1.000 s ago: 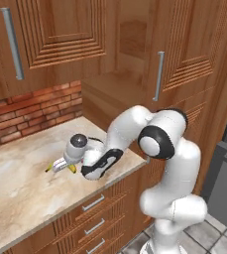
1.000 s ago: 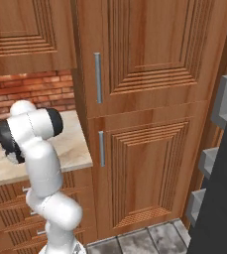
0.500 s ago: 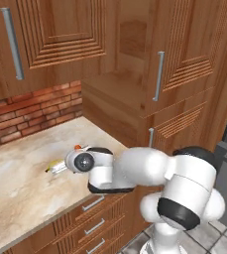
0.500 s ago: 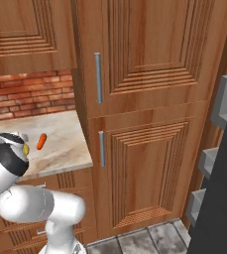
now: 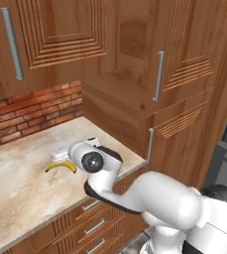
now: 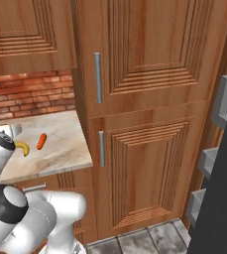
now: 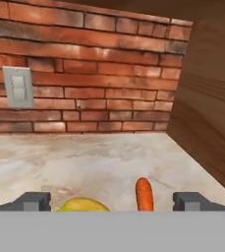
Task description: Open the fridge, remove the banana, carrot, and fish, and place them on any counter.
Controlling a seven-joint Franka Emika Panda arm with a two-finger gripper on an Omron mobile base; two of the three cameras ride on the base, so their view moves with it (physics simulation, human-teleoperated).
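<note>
Both base views look forward and down from behind, sharing the beige marbled stone tabletop (image 5: 21, 193) and red brick backsplash (image 6: 30, 96). The hand view sits low and close, facing that brick.

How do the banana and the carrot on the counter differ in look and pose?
The banana is yellow and curved; the carrot is orange-red and straight. The banana looks longer, the carrot stubbier. In the right base view the banana lies beside the arm's white hand, the carrot farther toward the tall cabinet. Both lie flat and apart on the counter, neither between the open gripper's fingers.
</note>
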